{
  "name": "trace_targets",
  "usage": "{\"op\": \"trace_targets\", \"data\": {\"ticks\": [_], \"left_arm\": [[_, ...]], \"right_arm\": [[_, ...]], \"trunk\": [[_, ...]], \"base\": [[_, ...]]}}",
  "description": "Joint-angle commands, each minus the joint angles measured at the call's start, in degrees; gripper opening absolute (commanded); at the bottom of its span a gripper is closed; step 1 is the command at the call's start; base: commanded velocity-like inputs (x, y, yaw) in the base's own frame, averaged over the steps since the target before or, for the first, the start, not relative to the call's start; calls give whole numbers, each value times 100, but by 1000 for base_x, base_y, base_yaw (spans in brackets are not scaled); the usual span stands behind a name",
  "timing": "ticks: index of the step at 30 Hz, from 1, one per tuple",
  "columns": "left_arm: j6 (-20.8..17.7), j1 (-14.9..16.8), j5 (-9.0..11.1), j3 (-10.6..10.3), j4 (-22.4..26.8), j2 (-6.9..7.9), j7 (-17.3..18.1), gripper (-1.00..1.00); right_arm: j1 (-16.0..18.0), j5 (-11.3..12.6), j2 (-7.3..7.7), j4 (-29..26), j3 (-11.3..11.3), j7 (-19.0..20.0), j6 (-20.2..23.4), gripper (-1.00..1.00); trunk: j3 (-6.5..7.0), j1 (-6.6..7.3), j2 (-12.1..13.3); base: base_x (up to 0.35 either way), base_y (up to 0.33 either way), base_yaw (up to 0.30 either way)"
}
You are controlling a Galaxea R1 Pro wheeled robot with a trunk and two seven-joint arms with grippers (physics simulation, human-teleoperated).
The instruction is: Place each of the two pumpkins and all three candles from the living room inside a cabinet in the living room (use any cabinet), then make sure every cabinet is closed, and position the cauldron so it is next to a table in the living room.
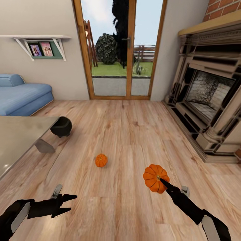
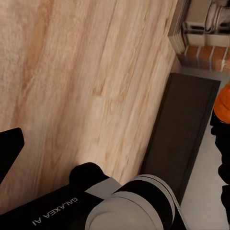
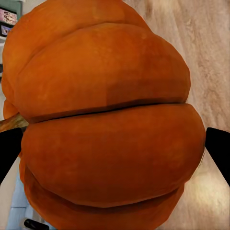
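Orange ribs of the held pumpkin (image 3: 108, 120) sit between the right claw (image 1: 163, 183) fingers, which are closed on it, lifted above the floor (image 1: 127, 134). Its stem faces toward the camera and up, its flattened axis tilted. The step in hand is carrying it; next it needs a cabinet, likely the dark unit (image 2: 184, 134). Left of the right claw lies the second pumpkin (image 1: 101, 160), the cauldron (image 1: 61, 127) beyond, beside the desk (image 1: 20, 137). The left claw (image 1: 68, 203) hangs open, empty.

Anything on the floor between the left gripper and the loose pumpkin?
No. In the head view only bare wood floor lies between the left gripper and the loose pumpkin; the cauldron sits farther off by the table.
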State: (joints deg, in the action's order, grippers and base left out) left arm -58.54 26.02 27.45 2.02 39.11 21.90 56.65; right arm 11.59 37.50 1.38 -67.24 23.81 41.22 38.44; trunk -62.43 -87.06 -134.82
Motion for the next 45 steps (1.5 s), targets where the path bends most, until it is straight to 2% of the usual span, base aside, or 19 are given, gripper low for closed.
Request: {"op": "trace_targets", "data": {"ticks": [1,28,31,35,39,41,45], "left_arm": [[0,0,1,0,0,2,-4,100],[9,0,-2,0,0,0,-14,100],[9,0,-2,-1,0,-1,-12,100],[9,0,-2,23,-12,11,-8,100],[12,0,-2,45,-13,13,-22,100],[38,0,-2,50,-13,9,-28,100],[182,0,4,52,-21,7,-31,100]], "right_arm": [[1,63,-4,3,2,7,16,-100],[3,34,-9,-11,-7,-33,21,-100],[87,87,-42,-57,-125,-434,52,-100],[494,117,-186,-252,-174,-944,94,-100],[698,120,-279,-321,-202,-1160,101,-100],[779,112,-312,-390,-299,-1279,132,-100],[862,123,-300,-444,-359,-1490,388,-100]], "trunk": [[0,0,0],[0,0,0],[0,0,0],[0,0,0],[0,0,0],[0,0,0],[0,0,0]], "base": [[331,0,0],[331,0,0],[331,0,0],[331,0,0],[331,0,0],[331,0,0],[331,0,0]]}}
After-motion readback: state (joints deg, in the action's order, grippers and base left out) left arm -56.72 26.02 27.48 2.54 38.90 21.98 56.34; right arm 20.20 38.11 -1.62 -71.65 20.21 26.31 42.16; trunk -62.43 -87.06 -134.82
